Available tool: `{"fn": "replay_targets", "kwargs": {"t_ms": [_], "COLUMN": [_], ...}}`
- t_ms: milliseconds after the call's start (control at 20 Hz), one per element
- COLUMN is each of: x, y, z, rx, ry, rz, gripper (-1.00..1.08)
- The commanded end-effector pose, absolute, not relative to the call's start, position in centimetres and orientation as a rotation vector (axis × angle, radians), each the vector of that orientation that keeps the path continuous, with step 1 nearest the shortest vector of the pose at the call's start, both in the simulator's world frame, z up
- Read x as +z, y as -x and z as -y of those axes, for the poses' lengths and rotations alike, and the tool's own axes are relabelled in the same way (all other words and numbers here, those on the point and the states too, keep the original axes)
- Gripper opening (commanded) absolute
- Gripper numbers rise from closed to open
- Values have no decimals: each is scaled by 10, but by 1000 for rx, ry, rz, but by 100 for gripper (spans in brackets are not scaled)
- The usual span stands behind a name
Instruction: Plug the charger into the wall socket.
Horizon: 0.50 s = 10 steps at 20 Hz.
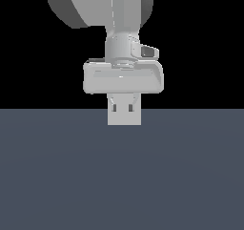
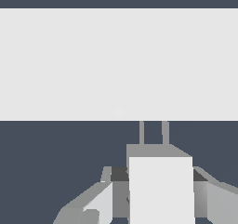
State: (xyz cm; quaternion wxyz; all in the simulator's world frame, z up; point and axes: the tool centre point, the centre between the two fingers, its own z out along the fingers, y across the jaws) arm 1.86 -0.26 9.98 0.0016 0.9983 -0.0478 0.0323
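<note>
In the wrist view the charger [image 2: 160, 186], a small pale block with a lighter top face, sits between my gripper's [image 2: 158, 197] fingers [image 2: 100, 202], which are shut on its sides. Its two thin prongs [image 2: 142, 132] point at the wall socket [image 2: 119, 65], a wide pale plate with a faint dot [image 2: 119, 111] near its edge. The prong tips reach the plate's edge, off to one side of the dot. I cannot tell whether they are in it. In the exterior view my gripper [image 1: 122, 109] hangs straight down behind the pale square wall socket [image 1: 124, 119], which hides the charger.
A flat dark blue-grey floor [image 1: 57, 176] spreads around the plate. The arm's large pale body [image 1: 100, 5] fills the upper middle of the exterior view. Nothing else stands near.
</note>
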Motion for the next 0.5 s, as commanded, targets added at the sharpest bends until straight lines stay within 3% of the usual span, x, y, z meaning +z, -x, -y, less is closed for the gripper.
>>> {"fn": "replay_targets", "kwargs": {"t_ms": [0, 450], "x": [100, 100], "y": [-27, -39], "z": [3, 5], "rx": [102, 102], "ry": [-3133, -3133], "rz": [150, 150], "gripper": [-100, -100]}}
